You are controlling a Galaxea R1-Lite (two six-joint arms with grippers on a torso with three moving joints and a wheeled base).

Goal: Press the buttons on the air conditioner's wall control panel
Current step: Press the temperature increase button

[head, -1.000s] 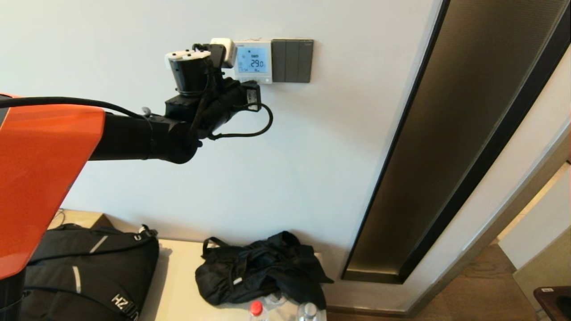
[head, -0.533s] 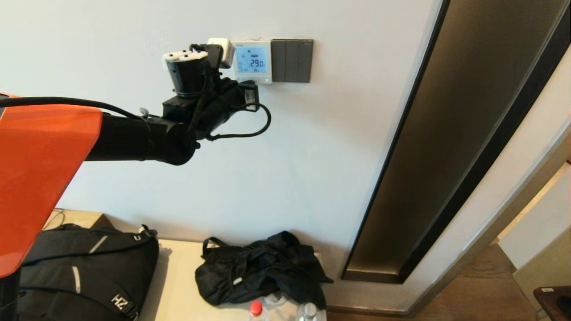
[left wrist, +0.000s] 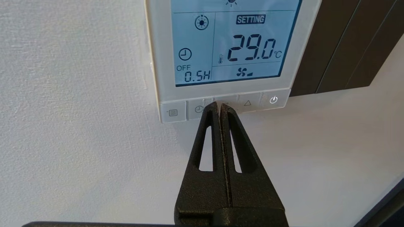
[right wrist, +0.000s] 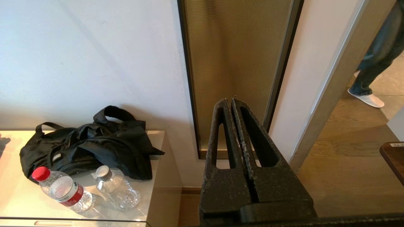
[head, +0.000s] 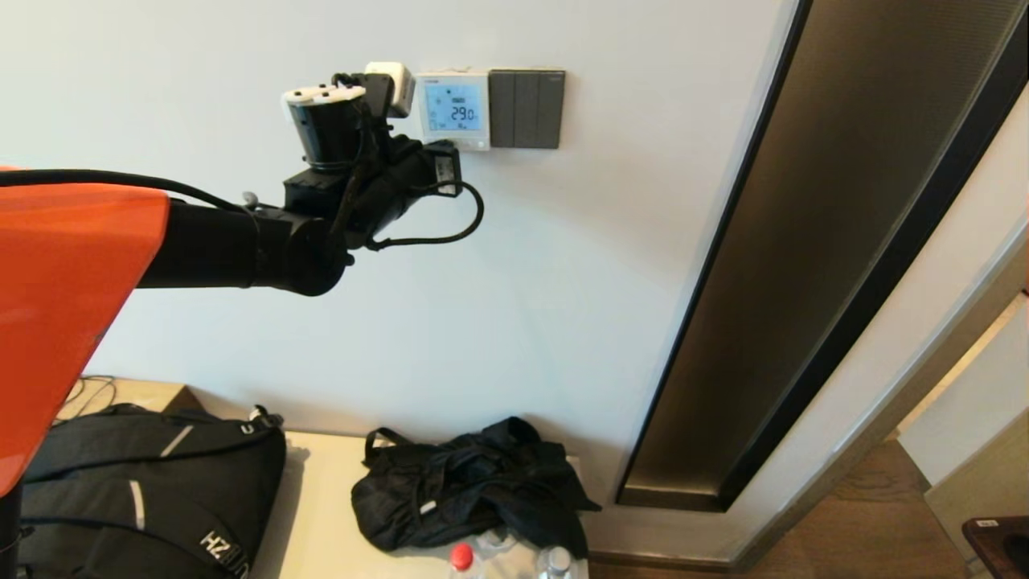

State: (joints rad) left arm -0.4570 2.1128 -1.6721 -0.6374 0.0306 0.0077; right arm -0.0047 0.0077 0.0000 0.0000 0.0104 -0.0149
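The white wall control panel [head: 454,108] has a lit blue screen reading 29.0. In the left wrist view the panel [left wrist: 233,47] is at the top middle, with a row of buttons under the screen: menu [left wrist: 172,113], clock [left wrist: 198,109], up arrow [left wrist: 247,103], power [left wrist: 273,100]. My left gripper [left wrist: 220,105] is shut and empty. Its tips sit at the button row between the clock and up-arrow buttons and hide the button there. I cannot tell whether they touch it. My left arm [head: 354,193] reaches up to the panel's lower left. My right gripper [right wrist: 230,102] is shut, empty and parked low.
A dark grey switch plate [head: 526,108] adjoins the panel's right side. A tall gold mesh panel [head: 804,241] runs down the wall to the right. Below, a cabinet top [right wrist: 157,138] holds a black backpack [head: 161,482], a black bag [head: 474,482] and two water bottles [right wrist: 63,189].
My left arm has shifted a little to the left and up, so the panel's lower left corner now shows clear of the wrist. The screen still reads 29.0.
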